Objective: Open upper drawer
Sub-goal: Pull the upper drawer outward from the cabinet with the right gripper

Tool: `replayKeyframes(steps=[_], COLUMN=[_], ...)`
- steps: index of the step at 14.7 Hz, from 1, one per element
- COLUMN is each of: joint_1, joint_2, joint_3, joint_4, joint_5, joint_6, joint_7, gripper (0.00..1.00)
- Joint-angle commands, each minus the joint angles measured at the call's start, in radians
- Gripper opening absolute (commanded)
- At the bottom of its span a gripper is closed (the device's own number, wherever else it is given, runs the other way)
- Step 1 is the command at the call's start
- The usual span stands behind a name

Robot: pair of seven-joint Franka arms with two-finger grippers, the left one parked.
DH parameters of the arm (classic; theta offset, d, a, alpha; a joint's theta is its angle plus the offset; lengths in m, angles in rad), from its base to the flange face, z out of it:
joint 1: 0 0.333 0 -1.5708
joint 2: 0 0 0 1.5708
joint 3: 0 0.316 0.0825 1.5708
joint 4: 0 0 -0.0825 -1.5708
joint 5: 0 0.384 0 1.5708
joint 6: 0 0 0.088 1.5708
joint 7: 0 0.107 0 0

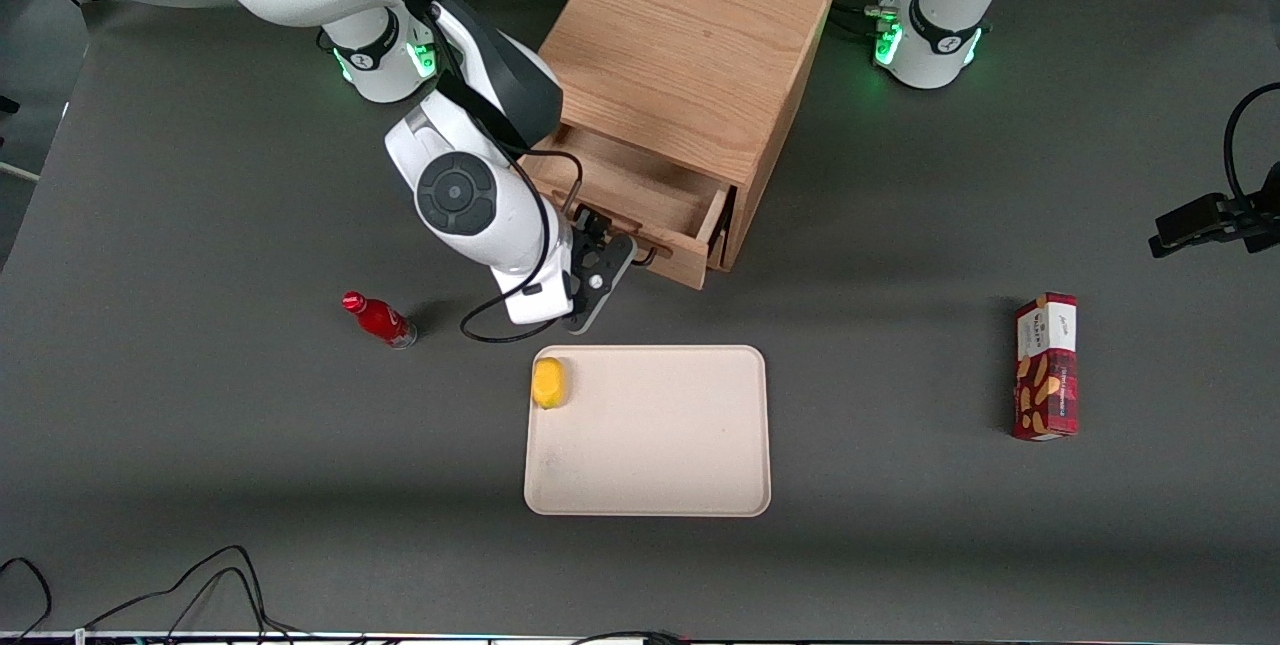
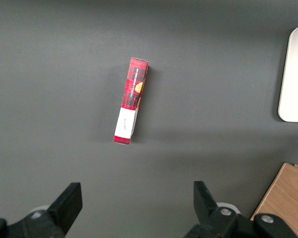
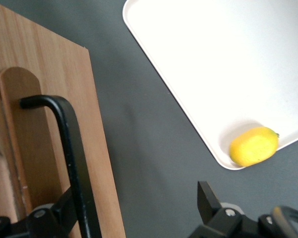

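The light oak cabinet stands at the back of the table with its upper drawer pulled partway out, so the bare wooden inside shows. The lower drawer is hidden under it. My gripper is at the drawer front, by the end of the black bar handle nearer the working arm. In the right wrist view the gripper is open. The handle runs down the drawer front just beside one finger, and the other finger hangs over bare table.
A beige tray lies nearer the front camera than the drawer, with a yellow lemon in its corner closest to the gripper. A red bottle lies toward the working arm's end. A red snack box lies toward the parked arm's end.
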Motion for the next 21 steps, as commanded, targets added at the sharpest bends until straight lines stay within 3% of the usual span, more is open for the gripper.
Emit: replayKeyframes(steps=[1,21], joint_1=[0.002,-0.038], joint_2=[0.036,0.106], joint_3=[-0.007,-0.009], joint_4=[0.056,0.136], joint_5=[-0.014,-0.053], joint_6=[-0.011,-0.023], joint_7=[-0.024,-0.044], gripper=[1.00,1.00])
